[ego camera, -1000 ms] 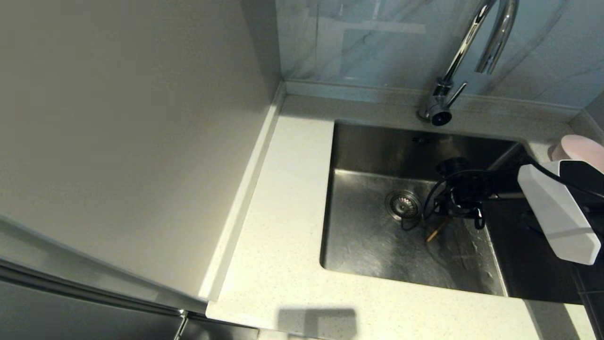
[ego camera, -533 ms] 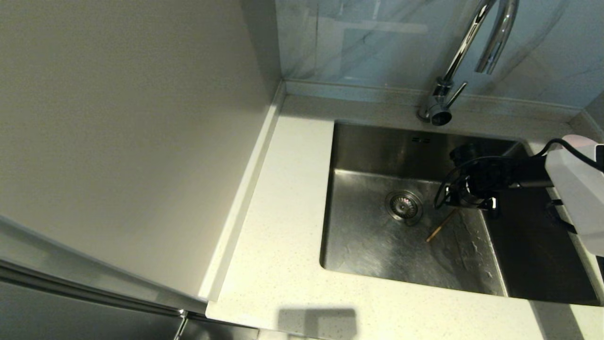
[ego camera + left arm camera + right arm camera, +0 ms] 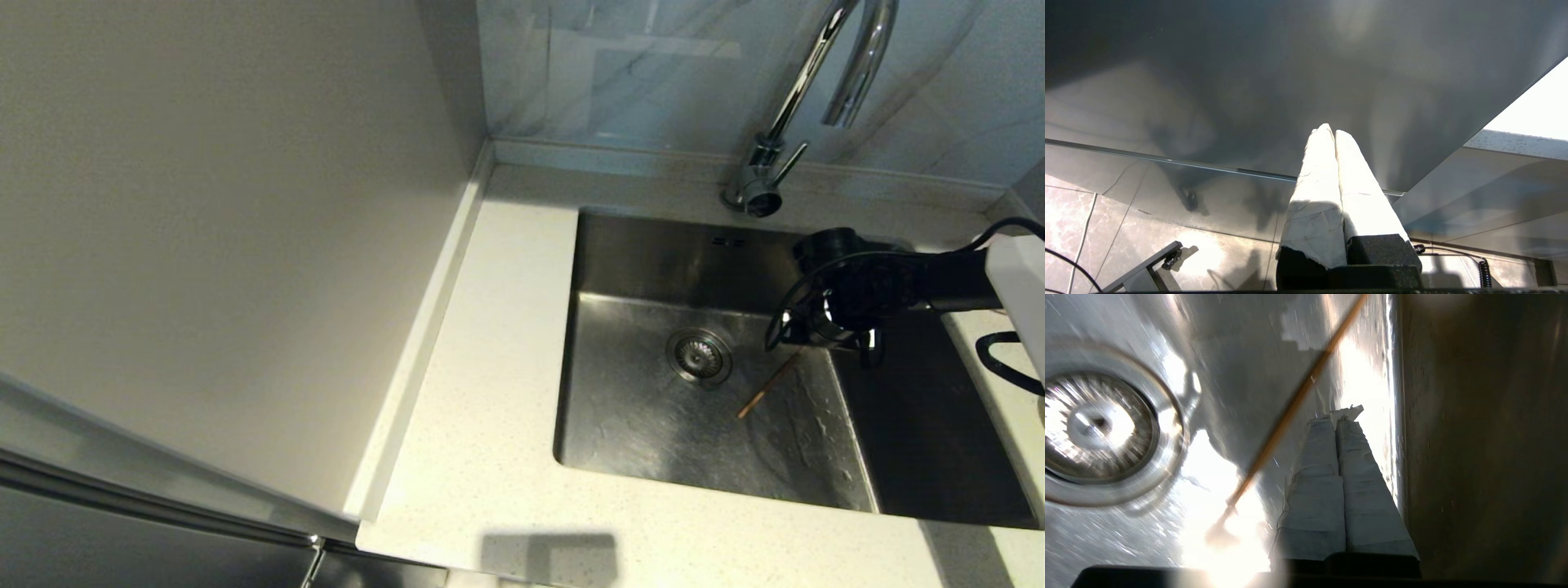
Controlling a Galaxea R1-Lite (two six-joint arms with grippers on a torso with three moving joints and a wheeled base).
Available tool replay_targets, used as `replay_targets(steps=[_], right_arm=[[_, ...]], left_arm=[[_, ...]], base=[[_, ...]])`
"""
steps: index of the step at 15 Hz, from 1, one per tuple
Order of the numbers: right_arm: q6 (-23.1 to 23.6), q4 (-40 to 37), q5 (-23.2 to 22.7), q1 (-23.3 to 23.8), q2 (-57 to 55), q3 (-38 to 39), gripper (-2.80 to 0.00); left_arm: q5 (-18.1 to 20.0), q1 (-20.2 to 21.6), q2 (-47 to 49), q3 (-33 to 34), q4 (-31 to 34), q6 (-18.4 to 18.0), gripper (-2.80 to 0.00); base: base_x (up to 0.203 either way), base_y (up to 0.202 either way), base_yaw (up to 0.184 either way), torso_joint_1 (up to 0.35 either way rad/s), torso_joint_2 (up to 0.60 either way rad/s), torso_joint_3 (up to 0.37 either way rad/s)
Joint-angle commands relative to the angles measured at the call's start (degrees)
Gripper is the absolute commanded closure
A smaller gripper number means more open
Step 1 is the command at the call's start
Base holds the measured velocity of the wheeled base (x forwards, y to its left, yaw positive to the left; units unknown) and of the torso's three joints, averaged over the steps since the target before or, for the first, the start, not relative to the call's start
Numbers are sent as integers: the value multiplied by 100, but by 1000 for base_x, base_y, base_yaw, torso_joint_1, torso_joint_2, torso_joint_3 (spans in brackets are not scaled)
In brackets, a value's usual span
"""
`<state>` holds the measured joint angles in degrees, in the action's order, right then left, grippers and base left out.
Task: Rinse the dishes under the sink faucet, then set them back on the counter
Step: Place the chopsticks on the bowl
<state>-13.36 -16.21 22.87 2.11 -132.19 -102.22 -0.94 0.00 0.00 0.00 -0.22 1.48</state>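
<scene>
One thin brown chopstick [image 3: 767, 390] lies slantwise on the wet floor of the steel sink [image 3: 653, 425], right of the round drain [image 3: 698, 355]. My right arm's black wrist [image 3: 849, 298] hangs over the sink's right side, above the chopstick's far end. In the right wrist view my right gripper [image 3: 1337, 418] is shut with nothing between its fingers, and the chopstick [image 3: 1290, 412] runs beside it, apart from it. The chrome faucet [image 3: 816, 73] stands behind the sink with no water running. Both bowls and the second chopstick are out of view. My left gripper [image 3: 1331, 131] is shut and parked in front of the grey panel left of the counter.
The speckled off-white counter [image 3: 490, 343] surrounds the sink on the left and front. A plain beige wall panel [image 3: 229, 245] rises at the left. The faucet's thin lever [image 3: 790, 159] sticks out at its base. The sink's right wall [image 3: 1474, 437] is close beside my right fingers.
My right arm has risen, uncovering more of the chopstick, which stays on the sink floor. The pink bowl at the right edge is now hidden behind the arm.
</scene>
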Motion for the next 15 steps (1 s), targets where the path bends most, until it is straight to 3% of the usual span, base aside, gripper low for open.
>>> replay_targets(steps=[1, 8, 9, 10, 13, 15], right_arm=[[-213, -41, 16, -3, -53, -104, 0], [-427, -348, -72, 0, -237, -308, 0], [-422, -355, -73, -2, -303, -346, -262], [-421, -357, -90, 0, -332, -378, -280], [-510, -357, -90, 9, -491, -386, -280], [-836, -403, -81, 23, -477, -393, -280]], left_arm=[[-3, 0, -18, 0, -4, 2, 0], [-3, 0, -18, 0, -4, 2, 0], [-3, 0, -18, 0, -4, 2, 0], [-3, 0, -18, 0, -4, 2, 0], [-3, 0, -18, 0, -4, 2, 0], [-3, 0, -18, 0, -4, 2, 0]], base=[[0, 0, 0, 0, 0, 0], [0, 0, 0, 0, 0, 0], [0, 0, 0, 0, 0, 0], [0, 0, 0, 0, 0, 0], [0, 0, 0, 0, 0, 0], [0, 0, 0, 0, 0, 0]])
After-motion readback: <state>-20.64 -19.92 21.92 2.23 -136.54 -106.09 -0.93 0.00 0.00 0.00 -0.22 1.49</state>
